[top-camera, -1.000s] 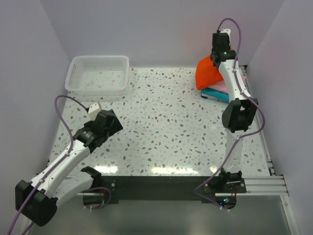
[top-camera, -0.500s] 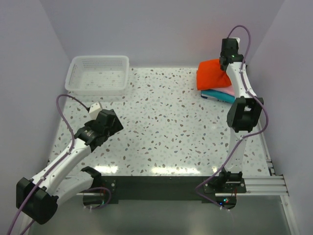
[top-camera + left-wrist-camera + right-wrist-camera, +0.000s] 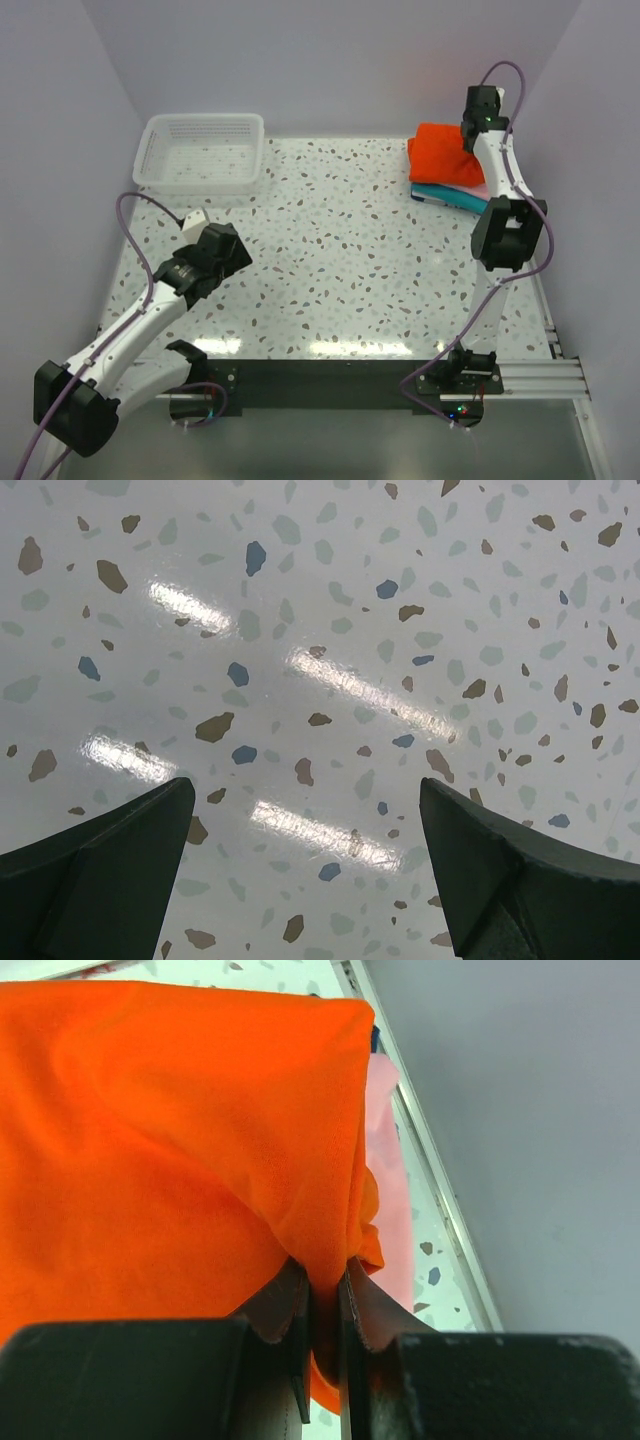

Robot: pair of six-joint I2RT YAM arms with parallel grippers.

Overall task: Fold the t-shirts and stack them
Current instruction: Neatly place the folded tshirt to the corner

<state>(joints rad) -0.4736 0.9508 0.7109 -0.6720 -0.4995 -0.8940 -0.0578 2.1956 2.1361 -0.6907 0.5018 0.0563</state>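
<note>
The folded orange-red t-shirt (image 3: 445,153) lies on top of the pink t-shirt (image 3: 478,190) and the teal t-shirt (image 3: 445,196) at the back right of the table. My right gripper (image 3: 473,135) is shut on the orange-red shirt's right edge; in the right wrist view the cloth (image 3: 180,1130) is pinched between my fingers (image 3: 322,1285), with the pink shirt (image 3: 392,1200) beneath. My left gripper (image 3: 192,220) is open and empty over the bare table at the left; in its wrist view (image 3: 305,820) only speckled tabletop shows between the fingertips.
A white mesh basket (image 3: 203,152) stands at the back left. The side wall and a metal rail (image 3: 535,270) run close along the right of the shirt stack. The back wall is just behind the stack.
My right gripper has moved right and down with the orange-red shirt, which went from hanging in a peak to lying flatter on the stack. The left arm has barely moved.
</note>
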